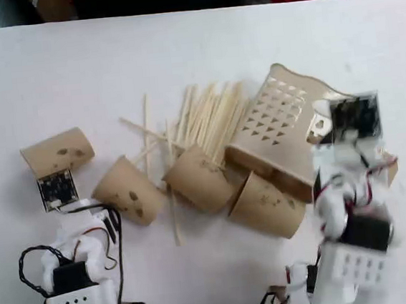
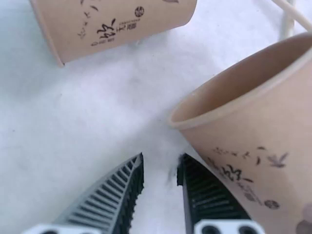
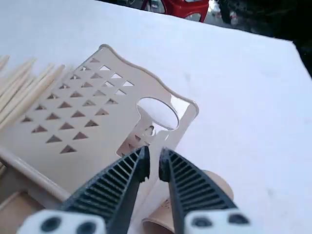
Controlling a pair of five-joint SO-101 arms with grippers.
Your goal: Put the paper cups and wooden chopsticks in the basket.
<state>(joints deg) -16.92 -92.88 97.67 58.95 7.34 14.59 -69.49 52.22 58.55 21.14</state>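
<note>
1. At the basket's handle wall: right gripper pinching it, likely to right the tipped basket.
2. Far from basket: left gripper slightly spread, empty.
3. Outside basket: paper cups, wooden chopsticks.

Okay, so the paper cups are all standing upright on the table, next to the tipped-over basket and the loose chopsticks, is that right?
Not quite. The paper cups lie on their sides, not upright, as the high view shows. The rest holds: they are on the table, next to the tipped-over basket and the loose chopsticks.
</note>
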